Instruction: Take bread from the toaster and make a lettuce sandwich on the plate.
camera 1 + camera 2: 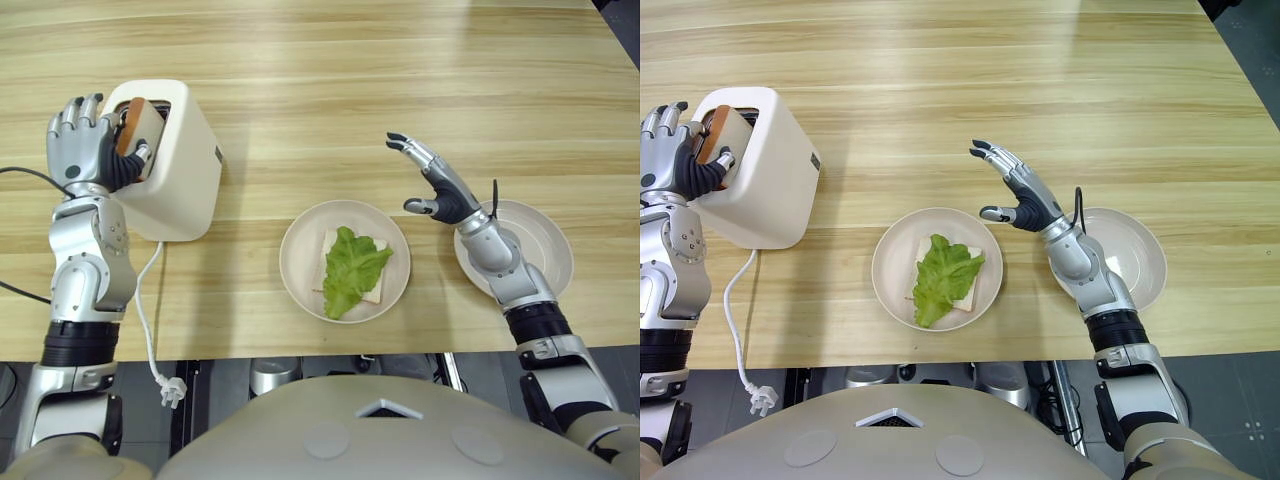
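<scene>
A cream toaster (185, 165) stands at the left of the wooden table. A slice of bread (137, 125) sticks out of its slot, and my left hand (85, 145) is curled around that slice from the left side. On the middle plate (298, 262) lies one bread slice (375, 292) with a green lettuce leaf (350, 268) on top. My right hand (432, 182) hovers open above the table, just right of that plate, holding nothing.
A second, bare plate (545, 240) sits at the right, partly under my right forearm. The toaster's white cord and plug (170, 392) hang over the table's near edge. The far half of the table is bare wood.
</scene>
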